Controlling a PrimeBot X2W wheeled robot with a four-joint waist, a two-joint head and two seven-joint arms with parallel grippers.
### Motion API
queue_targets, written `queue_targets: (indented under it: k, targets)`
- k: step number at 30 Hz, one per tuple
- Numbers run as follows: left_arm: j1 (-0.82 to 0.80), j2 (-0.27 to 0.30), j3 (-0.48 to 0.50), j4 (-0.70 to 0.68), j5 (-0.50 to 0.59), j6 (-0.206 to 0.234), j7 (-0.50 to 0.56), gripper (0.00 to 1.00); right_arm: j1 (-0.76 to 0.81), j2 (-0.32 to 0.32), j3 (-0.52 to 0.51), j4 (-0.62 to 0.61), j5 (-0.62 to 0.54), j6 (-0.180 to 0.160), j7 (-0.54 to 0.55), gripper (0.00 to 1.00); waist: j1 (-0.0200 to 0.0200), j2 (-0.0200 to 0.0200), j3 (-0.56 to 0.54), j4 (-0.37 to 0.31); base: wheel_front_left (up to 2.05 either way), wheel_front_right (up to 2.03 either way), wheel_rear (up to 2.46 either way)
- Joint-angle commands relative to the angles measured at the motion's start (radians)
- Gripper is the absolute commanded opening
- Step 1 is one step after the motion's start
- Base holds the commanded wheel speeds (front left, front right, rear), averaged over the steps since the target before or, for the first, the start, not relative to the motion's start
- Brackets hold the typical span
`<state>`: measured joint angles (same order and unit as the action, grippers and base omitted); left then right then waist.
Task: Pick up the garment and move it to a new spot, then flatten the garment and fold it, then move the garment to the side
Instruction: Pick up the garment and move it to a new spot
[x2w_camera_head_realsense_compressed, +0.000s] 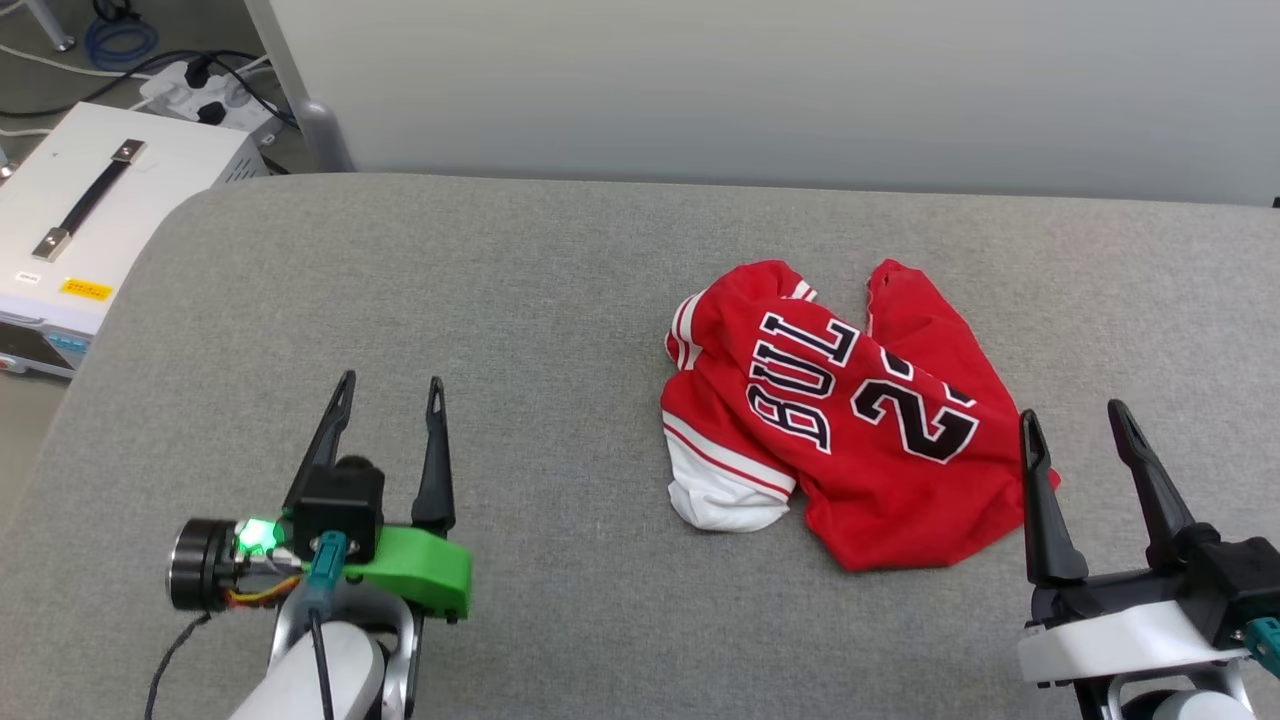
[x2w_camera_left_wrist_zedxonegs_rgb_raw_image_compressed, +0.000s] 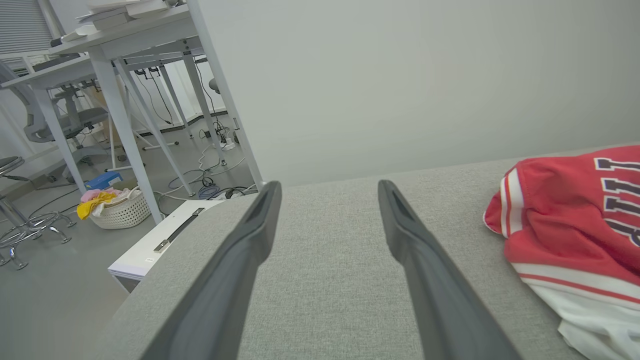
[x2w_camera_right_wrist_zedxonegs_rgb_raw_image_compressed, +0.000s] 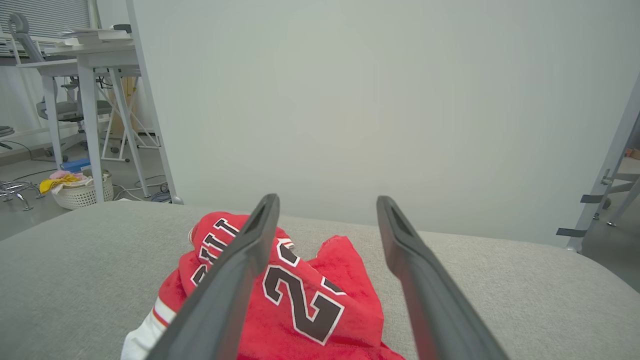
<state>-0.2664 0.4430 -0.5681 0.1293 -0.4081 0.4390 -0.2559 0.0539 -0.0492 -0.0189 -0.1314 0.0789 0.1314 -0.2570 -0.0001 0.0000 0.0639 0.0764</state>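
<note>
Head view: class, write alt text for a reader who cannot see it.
A crumpled red shirt with white sleeves and black lettering lies on a grey cloth-covered table. The open right gripper sits by the shirt's edge; the open left gripper is well apart from it.

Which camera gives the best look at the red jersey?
Head view: nearly the whole crumpled red jersey shows on the grey surface. Left wrist view catches one sleeve end at its right edge; right wrist view has it partly behind a finger.
</note>
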Motion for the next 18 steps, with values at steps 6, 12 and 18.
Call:
queue_targets:
  k: [6, 12, 18]
  targets:
    - [0.157, -0.081, 0.120, -0.055, 0.088, -0.057, -0.006, 1.00, 0.035, -0.001, 0.014, 0.049, 0.010, -0.001, -0.005, 1.00, 0.0001, 0.0000, -0.044, 0.023, 0.00, 0.00, 0.00]
    - [0.241, -0.153, 0.187, -0.064, 0.160, -0.139, -0.006, 1.00, 0.065, -0.001, 0.013, 0.070, 0.023, -0.001, -0.005, 1.00, 0.0001, 0.0000, -0.065, 0.020, 0.00, 0.00, 0.00]
    - [0.282, -0.207, 0.239, -0.059, 0.214, -0.203, -0.006, 1.00, 0.097, -0.001, 0.007, 0.079, 0.027, -0.001, -0.005, 1.00, 0.0001, 0.0000, -0.074, 0.016, 0.00, 0.00, 0.00]
